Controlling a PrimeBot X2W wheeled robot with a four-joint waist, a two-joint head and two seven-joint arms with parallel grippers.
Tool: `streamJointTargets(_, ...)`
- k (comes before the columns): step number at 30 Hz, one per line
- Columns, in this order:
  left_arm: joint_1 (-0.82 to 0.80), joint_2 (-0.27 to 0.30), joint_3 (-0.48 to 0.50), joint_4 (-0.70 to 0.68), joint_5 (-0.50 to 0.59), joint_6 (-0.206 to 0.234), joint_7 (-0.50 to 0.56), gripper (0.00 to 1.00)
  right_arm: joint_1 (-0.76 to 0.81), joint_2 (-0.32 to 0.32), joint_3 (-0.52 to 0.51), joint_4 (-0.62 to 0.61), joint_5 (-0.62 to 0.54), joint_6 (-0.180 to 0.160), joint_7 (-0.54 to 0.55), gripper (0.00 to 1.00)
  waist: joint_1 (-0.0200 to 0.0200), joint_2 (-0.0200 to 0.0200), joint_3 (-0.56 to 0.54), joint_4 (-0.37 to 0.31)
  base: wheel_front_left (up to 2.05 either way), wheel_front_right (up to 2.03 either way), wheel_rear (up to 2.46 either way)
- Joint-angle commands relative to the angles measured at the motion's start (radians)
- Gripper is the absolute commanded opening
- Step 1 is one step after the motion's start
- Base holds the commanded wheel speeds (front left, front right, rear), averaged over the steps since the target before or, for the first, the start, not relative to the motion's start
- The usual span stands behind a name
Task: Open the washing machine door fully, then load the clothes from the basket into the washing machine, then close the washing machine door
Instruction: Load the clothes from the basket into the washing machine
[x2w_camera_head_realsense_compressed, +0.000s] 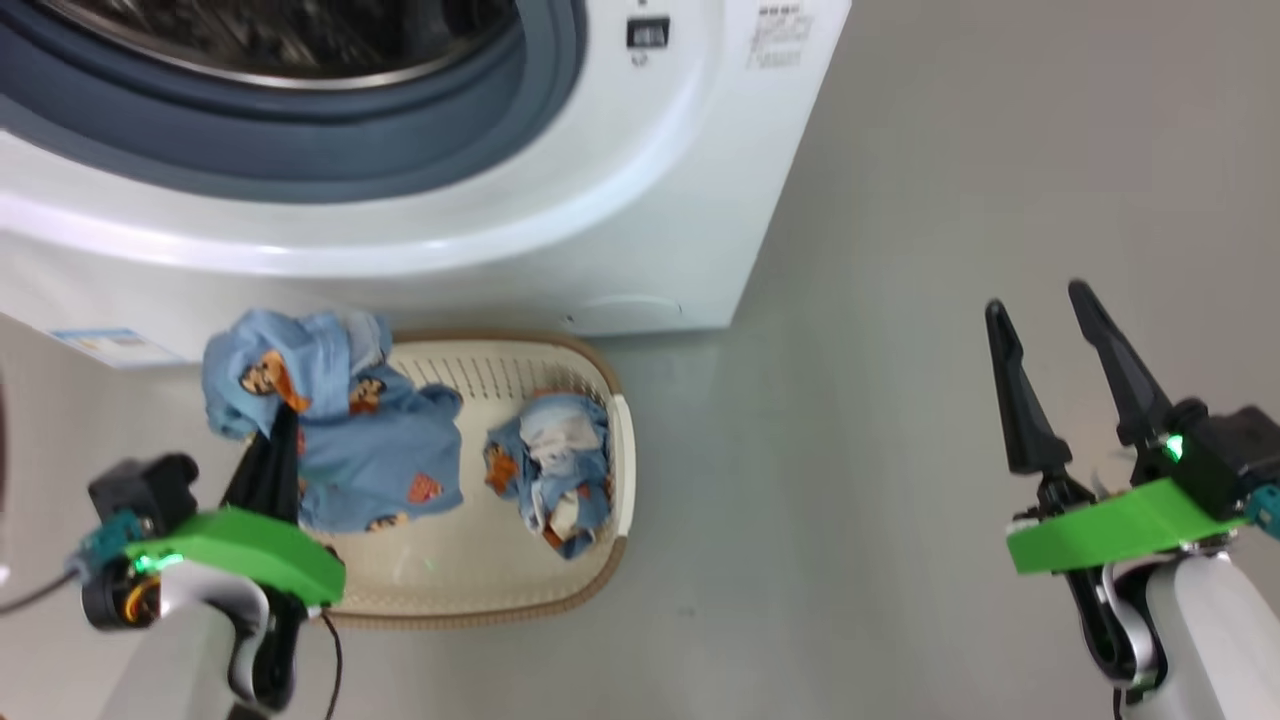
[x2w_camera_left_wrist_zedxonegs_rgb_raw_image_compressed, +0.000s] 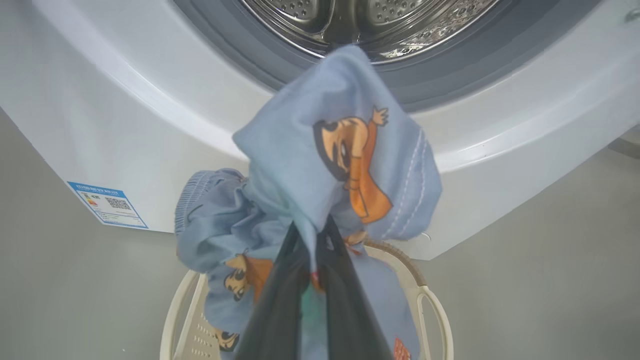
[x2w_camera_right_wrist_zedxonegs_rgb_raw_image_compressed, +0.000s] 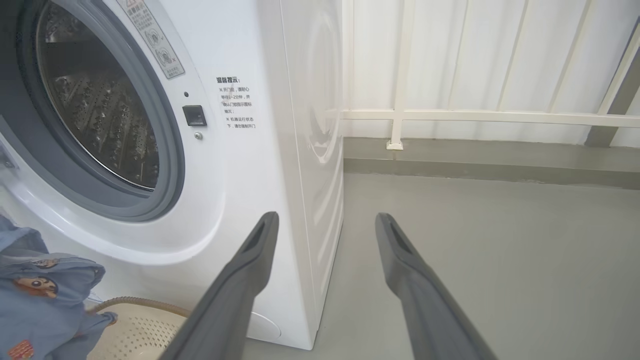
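My left claw (x2w_camera_left_wrist_zedxonegs_rgb_raw_image_compressed: 312, 227) is pinched shut on a fold of the bear-print garment (x2w_camera_left_wrist_zedxonegs_rgb_raw_image_compressed: 340, 150), which hangs over the left end of the basket (x2w_camera_head_realsense_compressed: 600, 580). Its loose tail trails down towards the basket, and I cannot tell whether it has cleared the rim. It is thin, soft, pale blue cloth. I judge it light and floppy, likely to swing and to snag on the woven-look rim, so a deep bite on a bunched fold suits it better than a hem. The second garment (x2w_camera_head_realsense_compressed: 555, 470) lies crumpled at the basket's right end. The basket is perforated cream plastic and stands on the floor (x2w_camera_head_realsense_compressed: 900, 450), just beside the front of the washing machine (x2w_camera_head_realsense_compressed: 600, 230). Above it are the grey-blue rubber gasket (x2w_camera_left_wrist_zedxonegs_rgb_raw_image_compressed: 240, 55) and the dimpled steel drum (x2w_camera_left_wrist_zedxonegs_rgb_raw_image_compressed: 350, 20). My right claw (x2w_camera_head_realsense_compressed: 1038, 300) is spread wide and holds nothing.
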Motion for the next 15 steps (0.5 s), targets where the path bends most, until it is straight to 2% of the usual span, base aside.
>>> streamJointTargets(1,0.036,0.025,0.054,-0.051,0.026,-0.003,-0.011,0.00,0.032,-0.012,0.011,-0.018,0.001,0.005,-0.005,1.00,0.0002,0.0000,-0.077,0.026,0.00,0.00,0.00)
streamJointTargets(15,0.242,-0.031,0.204,-0.322,0.168,-0.003,-0.011,0.00,0.127,-0.021,-0.019,-0.012,0.006,0.005,-0.005,1.00,0.0002,0.0000,-0.194,0.056,0.00,0.00,0.00)
